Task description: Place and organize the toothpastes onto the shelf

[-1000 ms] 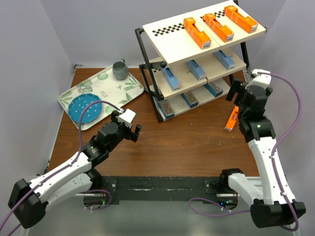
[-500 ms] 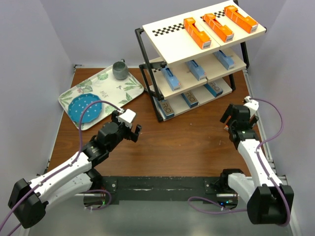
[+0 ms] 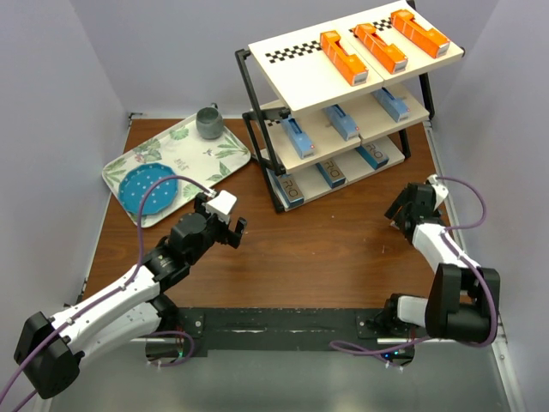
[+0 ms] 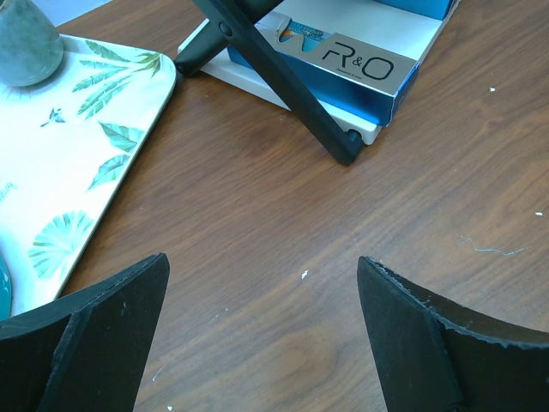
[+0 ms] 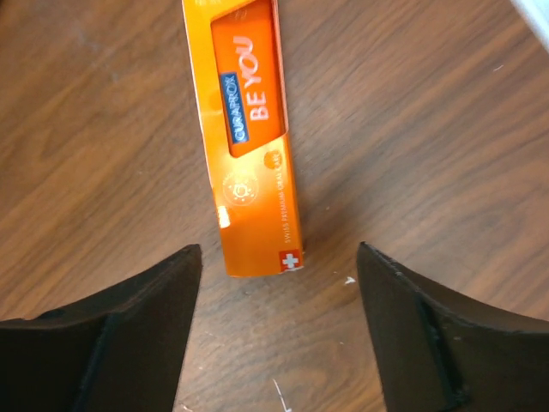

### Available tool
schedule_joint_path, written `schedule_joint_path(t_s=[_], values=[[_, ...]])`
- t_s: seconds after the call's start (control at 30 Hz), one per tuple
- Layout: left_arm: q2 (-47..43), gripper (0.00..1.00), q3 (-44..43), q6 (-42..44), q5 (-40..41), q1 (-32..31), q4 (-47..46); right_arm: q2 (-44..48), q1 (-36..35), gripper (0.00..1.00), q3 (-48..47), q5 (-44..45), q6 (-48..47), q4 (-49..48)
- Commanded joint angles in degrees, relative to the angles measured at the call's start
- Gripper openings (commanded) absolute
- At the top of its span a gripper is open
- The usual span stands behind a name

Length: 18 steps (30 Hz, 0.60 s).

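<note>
Since 1.0 s ago: right arm has folded down from beside the shelf (image 3: 300, 77) to low over the table (image 3: 326, 249). The right gripper (image 3: 401, 210) is now at 4 o'clock of the shelf. Left gripper (image 4: 262, 260) unmoved, fingers apart, empty. Right fingers spread, gripping nothing. Orange toothpaste carton (image 5: 253, 137) lies flat on the table (right wrist view). Its long axis runs 12–6 o'clock, far end tipped toward 11, cross-marked end at the fingers' mouth.

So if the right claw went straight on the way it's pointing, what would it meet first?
Most likely the orange toothpaste carton lying flat on the table, centred ahead of the open right claw; depth is hard to judge.
</note>
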State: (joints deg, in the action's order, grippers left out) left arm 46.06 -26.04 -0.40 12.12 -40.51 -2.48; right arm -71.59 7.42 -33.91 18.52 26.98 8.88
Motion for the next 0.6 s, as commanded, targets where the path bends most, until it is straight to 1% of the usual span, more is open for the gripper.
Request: schedule_joint_path(t_s=[0.0, 0.33, 0.47, 0.5, 0.57], values=[[-0.5, 0.96, -2.2, -0.2, -0.1, 0.2, -1.8, -2.8, 0.7, 0.73, -0.9, -2.5, 0.3, -4.1], [-0.3, 0.96, -2.3, -0.1, -0.1, 0.2, -1.8, -8.0, 1.4, 0.61, -2.3, -3.6, -2.5, -5.1], [-0.3, 0.96, -2.2, -0.1, 0.2, 0.2, -1.7, -8.6, 1.5, 0.57, -1.8, -3.6, -3.5, -5.5], [-0.3, 0.96, -2.2, -0.1, 0.2, 0.3, -1.7, -8.4, 1.5, 0.54, -1.7, -3.4, -3.6, -5.6], [-0.3, 0.96, -2.2, -0.1, 0.1, 0.3, -1.7, -7.1, 1.5, 0.51, -1.4, -3.3, -3.9, -5.4]])
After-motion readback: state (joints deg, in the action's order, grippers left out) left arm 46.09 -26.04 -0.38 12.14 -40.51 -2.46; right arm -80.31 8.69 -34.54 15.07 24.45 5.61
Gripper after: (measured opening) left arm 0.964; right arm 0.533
